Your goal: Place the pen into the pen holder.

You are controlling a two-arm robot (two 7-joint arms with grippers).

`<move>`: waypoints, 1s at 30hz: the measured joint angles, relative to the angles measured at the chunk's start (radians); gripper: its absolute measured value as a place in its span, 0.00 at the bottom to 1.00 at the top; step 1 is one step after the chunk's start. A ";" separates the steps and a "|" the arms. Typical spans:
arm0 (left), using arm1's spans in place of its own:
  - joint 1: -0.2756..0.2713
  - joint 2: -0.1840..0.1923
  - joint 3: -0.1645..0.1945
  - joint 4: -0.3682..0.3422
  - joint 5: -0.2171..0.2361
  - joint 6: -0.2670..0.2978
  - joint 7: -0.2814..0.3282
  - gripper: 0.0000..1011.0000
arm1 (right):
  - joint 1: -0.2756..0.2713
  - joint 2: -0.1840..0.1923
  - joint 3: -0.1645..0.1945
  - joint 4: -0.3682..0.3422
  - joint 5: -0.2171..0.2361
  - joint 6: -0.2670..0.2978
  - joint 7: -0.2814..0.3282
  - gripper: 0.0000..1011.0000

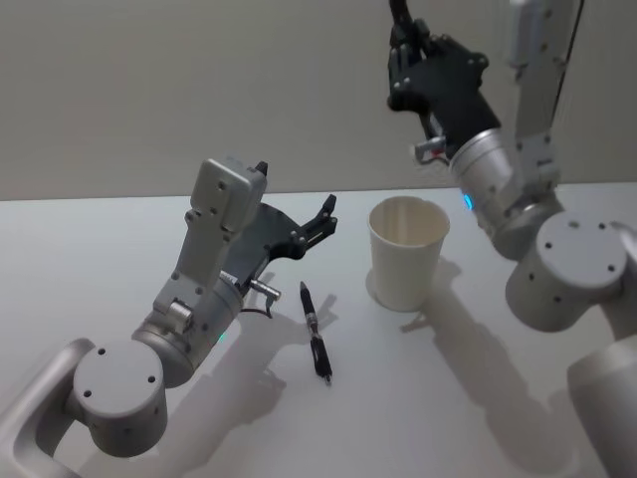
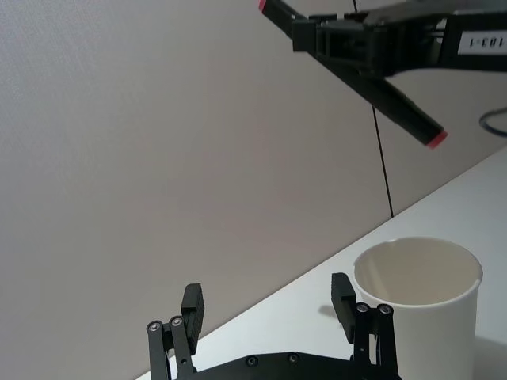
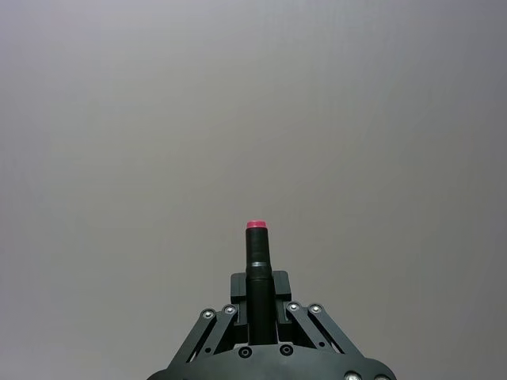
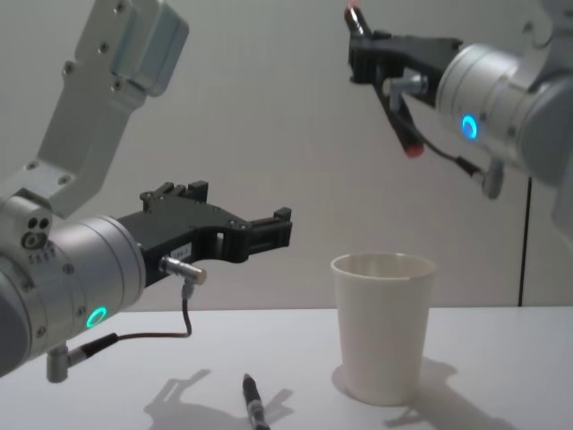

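My right gripper [image 1: 406, 45] is raised high above the table, shut on a black pen [image 4: 395, 100] with red ends. That pen [image 2: 396, 111] hangs tilted above and behind the pen holder [image 1: 408, 257], a white paper cup standing upright. A second black pen [image 1: 316, 334] lies flat on the table to the left of the cup. My left gripper [image 1: 297, 189] hovers open above the table, left of the cup [image 2: 428, 317] and above the far end of the lying pen [image 4: 253, 399], with nothing between its fingers.
The white table [image 1: 478, 398] runs up to a plain grey wall. A thin black seam runs down the wall to the right of the cup. The right arm's elbow [image 1: 567, 264] sits close to the right of the cup.
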 joint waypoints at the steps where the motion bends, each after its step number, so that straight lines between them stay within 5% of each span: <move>1: 0.000 0.000 0.000 0.000 0.000 0.000 0.000 0.99 | -0.002 0.000 -0.001 0.003 -0.009 -0.006 0.000 0.18; 13: 0.000 0.000 0.000 0.000 0.000 0.000 0.000 0.99 | -0.026 0.010 -0.013 0.070 -0.091 -0.096 -0.016 0.18; 30: 0.000 0.000 0.000 0.000 0.000 0.000 0.000 0.99 | -0.040 0.000 -0.032 0.159 -0.122 -0.151 -0.022 0.18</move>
